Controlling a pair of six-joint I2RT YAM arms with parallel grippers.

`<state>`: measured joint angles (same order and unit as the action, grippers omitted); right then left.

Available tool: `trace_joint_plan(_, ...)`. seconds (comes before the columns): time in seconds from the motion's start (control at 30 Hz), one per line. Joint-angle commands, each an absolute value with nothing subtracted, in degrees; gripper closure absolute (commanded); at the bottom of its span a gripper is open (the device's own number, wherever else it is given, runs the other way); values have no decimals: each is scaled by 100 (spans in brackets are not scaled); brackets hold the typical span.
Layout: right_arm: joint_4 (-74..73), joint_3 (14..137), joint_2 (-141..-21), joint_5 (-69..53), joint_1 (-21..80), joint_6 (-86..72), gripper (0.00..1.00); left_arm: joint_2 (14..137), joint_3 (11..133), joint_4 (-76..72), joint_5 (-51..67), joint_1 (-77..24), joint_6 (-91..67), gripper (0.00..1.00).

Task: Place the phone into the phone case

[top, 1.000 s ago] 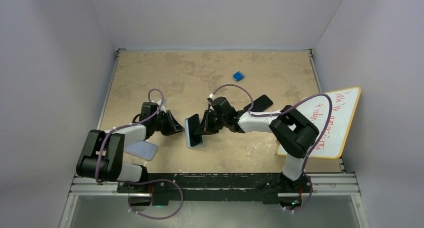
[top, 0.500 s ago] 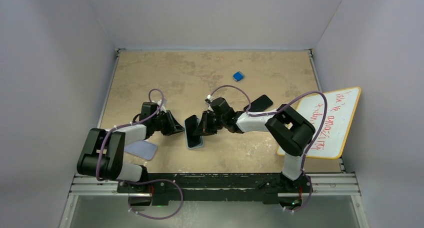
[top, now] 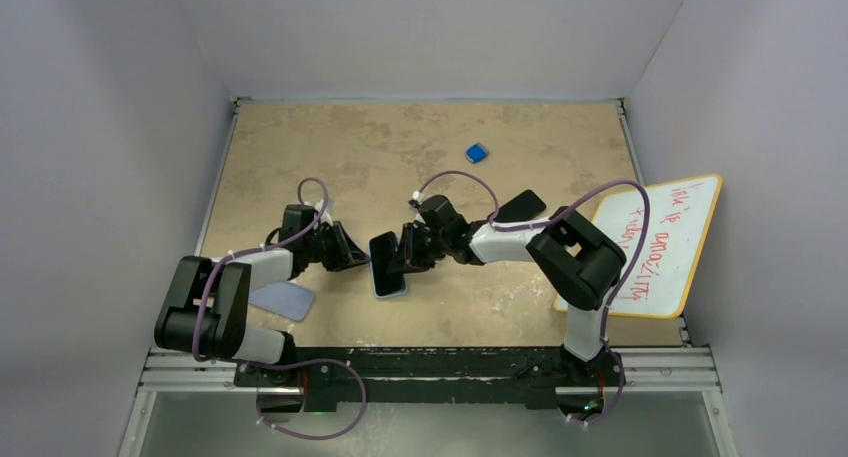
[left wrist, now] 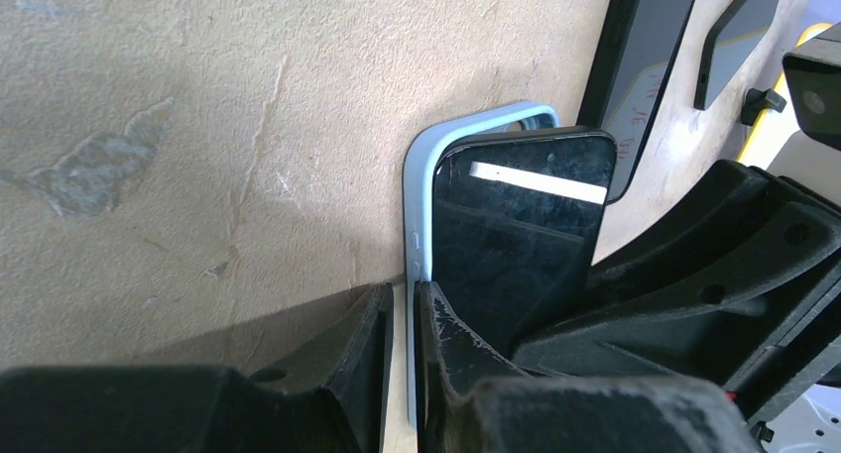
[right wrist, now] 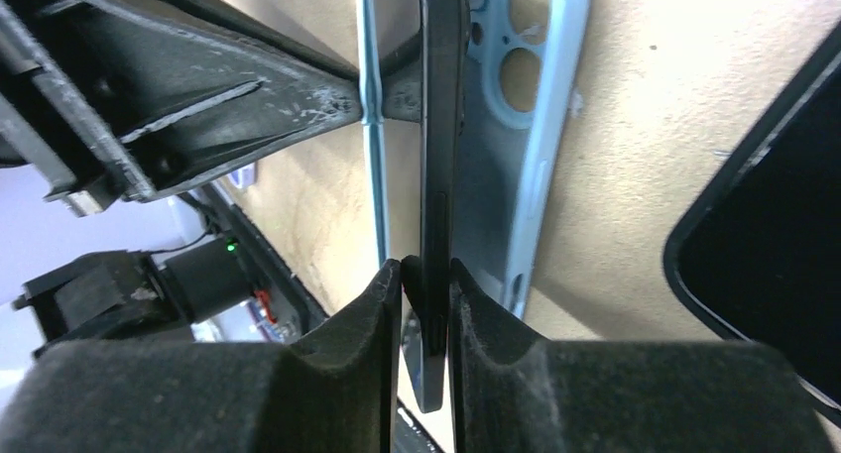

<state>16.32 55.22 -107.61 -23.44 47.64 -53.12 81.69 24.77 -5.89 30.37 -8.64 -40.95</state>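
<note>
The black phone stands on its edge, tilted over the light blue phone case lying mid-table. In the left wrist view the phone sits just inside the case's raised rim. My left gripper reaches in from the left. Its jaws are slightly open astride the case's side wall. My right gripper comes from the right, shut on the phone's thin edge. The case's camera cut-outs show behind it.
A second pale blue case lies beside the left arm. A black slab lies behind the right arm and shows close by in the right wrist view. A small blue block sits farther back. A whiteboard leans over the right table edge.
The right arm has shifted a little left, carrying the phone closer over the case and toward the left gripper. The left arm has stayed put.
</note>
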Motion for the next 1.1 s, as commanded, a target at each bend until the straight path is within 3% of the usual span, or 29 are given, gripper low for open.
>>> trace_joint_plan(0.0, 1083, 5827, -10731, -1680, 4833, -4901, 76, 8127, 2507, -524, 3126, -853, -4025, 83)
trace_joint_plan(0.33, 376, 5990, -10347, -1248, 4833, -4580, 64, 7802, 2583, -360, 3103, -853, -4029, 73)
trace_joint_plan(0.53, 224, 6011, -10233, -1128, 4833, -4505, 62, 7696, 2576, -394, 3154, -853, -4020, 66)
trace_joint_plan(0.93, 110, 6045, -10064, -1007, 4834, -4346, 64, 7888, 2448, -940, 3742, -861, -4242, 62)
trace_joint_plan(1.07, 212, 6039, -10096, -1081, 4834, -4307, 73, 8109, 2449, -1202, 4002, -874, -4359, 62)
